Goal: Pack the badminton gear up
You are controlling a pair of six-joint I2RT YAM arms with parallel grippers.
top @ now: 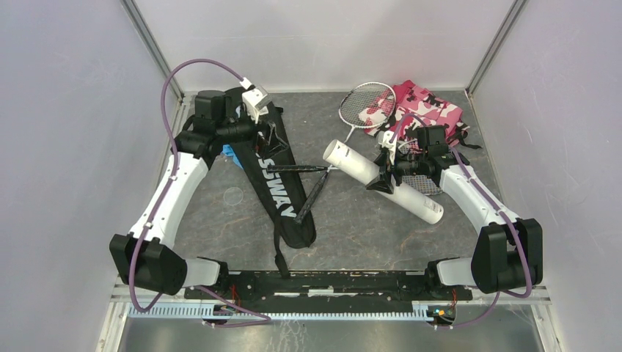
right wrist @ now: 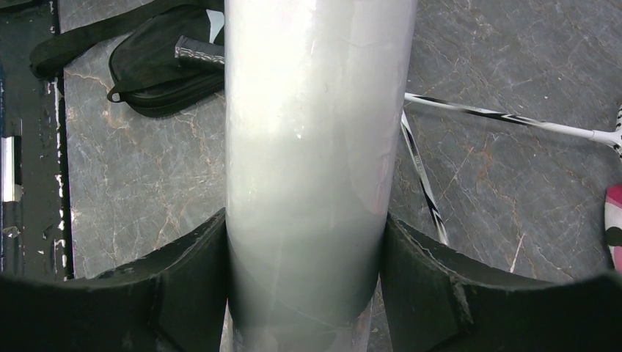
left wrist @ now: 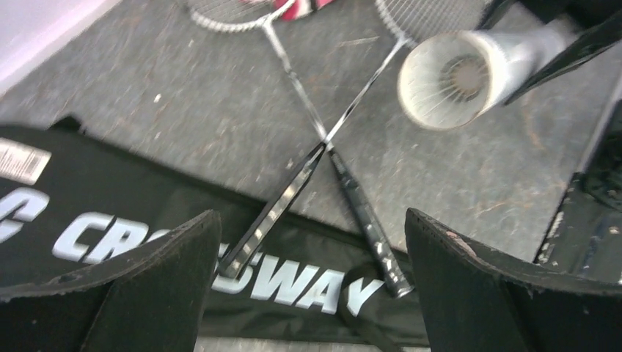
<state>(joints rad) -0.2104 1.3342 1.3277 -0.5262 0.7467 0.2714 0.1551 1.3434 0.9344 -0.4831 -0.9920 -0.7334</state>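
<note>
Right gripper (right wrist: 304, 246) clamped round long white tube (right wrist: 315, 110), glossy, open-ended, left gripper (left wrist: 309, 220) spread wide, empty, over black CROSSWAY bag (left wrist: 110, 183)

racket handles (left wrist: 367, 220) crossed over bag (left wrist: 110, 187), tube (left wrist: 506, 55) seemingly above

Table (top: 352, 227): dark grey, marble-veined top.
- Black racket bag (top: 282, 198): lies flat, long, running from 11 to 7 o'clock.
- Blue cloth (top: 233, 155): 10 o'clock, partly under the bag.
- Small clear disc (top: 233, 196): 9 o'clock, just beside the bag.
- Two rackets (top: 357, 126): shafts cross at centre, handles resting on the bag, heads toward 1 and 3 o'clock.
- Pink camouflage cloth (top: 433, 110): 1 o'clock, under one racket head.
- White tube (top: 352, 163): 3 o'clock, slanted; contact with the top unclear.
</note>
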